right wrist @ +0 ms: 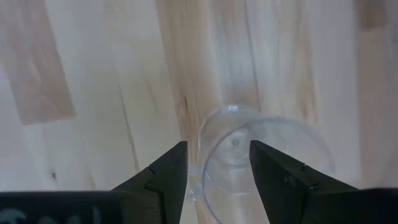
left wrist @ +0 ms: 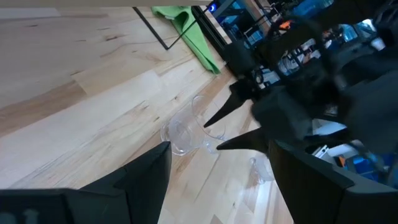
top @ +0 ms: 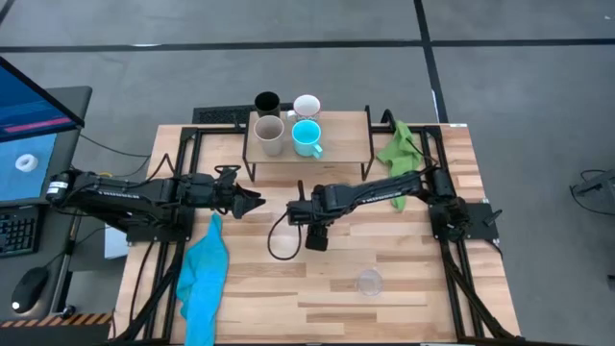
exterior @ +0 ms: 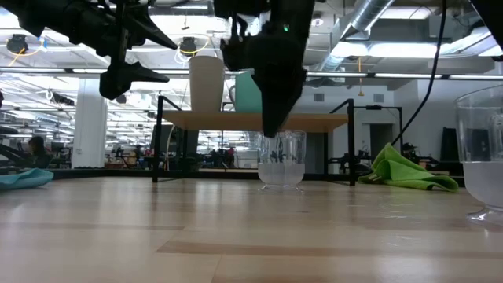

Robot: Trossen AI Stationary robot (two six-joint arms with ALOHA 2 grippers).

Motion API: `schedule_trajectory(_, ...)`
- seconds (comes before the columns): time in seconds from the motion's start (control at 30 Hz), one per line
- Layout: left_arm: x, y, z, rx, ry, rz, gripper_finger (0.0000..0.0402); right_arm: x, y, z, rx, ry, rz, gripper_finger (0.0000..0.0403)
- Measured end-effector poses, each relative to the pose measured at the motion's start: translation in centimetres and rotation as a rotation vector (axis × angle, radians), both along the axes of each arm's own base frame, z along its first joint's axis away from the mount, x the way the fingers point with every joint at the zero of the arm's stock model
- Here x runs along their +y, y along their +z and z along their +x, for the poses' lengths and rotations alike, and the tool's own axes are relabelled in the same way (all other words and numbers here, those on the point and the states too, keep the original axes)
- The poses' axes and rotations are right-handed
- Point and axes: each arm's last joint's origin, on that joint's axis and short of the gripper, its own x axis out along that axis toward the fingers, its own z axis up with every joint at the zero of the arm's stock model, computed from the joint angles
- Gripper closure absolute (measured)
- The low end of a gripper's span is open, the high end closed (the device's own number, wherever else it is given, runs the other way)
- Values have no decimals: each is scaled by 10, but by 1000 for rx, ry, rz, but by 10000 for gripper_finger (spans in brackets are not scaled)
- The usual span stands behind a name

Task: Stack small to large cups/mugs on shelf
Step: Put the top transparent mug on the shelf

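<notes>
On the shelf (top: 346,123) at the table's far side stand a black tumbler (top: 267,102), a white mug (top: 307,106), a beige cup (top: 268,135) and a cyan mug (top: 307,138). One clear glass (exterior: 281,159) stands upright mid-table beneath my right gripper (top: 316,240), which points down and is open at the glass's rim (right wrist: 214,121). A second clear glass (top: 369,283) stands nearer the front edge. My left gripper (top: 252,202) hovers open to the left, touching nothing. My right gripper comes at the mid-table glass from above. One finger (right wrist: 277,171) stands over its mouth and the other (right wrist: 165,171) outside its wall. Whether either finger touches the rim I cannot tell. The glass stands upright on the table.
A green cloth (top: 399,149) lies beside the shelf's right end. A blue cloth (top: 204,279) lies along the table's left side toward the front. Bare tabletop lies around the near glass. A monitor (top: 29,106) stands off the table's left.
</notes>
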Motion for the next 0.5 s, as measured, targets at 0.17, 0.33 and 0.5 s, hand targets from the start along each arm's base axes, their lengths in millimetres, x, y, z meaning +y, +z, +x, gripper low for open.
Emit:
schedule_trajectory(0.17,0,0,0,1,4,2,141,0,-10,-5,39,-3,0,210)
schedule_trajectory(0.33,0,0,0,2,3,6,141,0,-10,-3,23,4,1,230)
schedule_trajectory(0.5,0,0,0,1,3,6,141,-3,-10,-3,24,-2,6,292)
